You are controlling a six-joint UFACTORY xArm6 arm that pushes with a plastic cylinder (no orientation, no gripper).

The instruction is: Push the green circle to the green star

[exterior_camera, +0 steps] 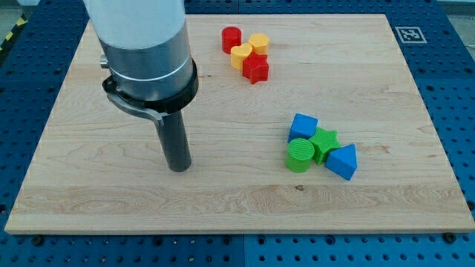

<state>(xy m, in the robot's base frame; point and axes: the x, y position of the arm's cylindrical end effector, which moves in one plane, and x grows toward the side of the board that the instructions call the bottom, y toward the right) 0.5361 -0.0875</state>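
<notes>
The green circle [300,155] lies at the view's lower right, touching the green star [324,143] on its right. My tip [178,167] rests on the board well to the left of the green circle, apart from every block. The rod hangs from a large white and grey arm body at the view's upper left.
A blue cube [303,126] sits just above the green circle and a blue triangle [343,161] just right of the green star. A red circle [231,38], yellow hexagon [258,43], yellow heart [241,54] and red star [256,69] cluster at the top middle of the wooden board [89,200].
</notes>
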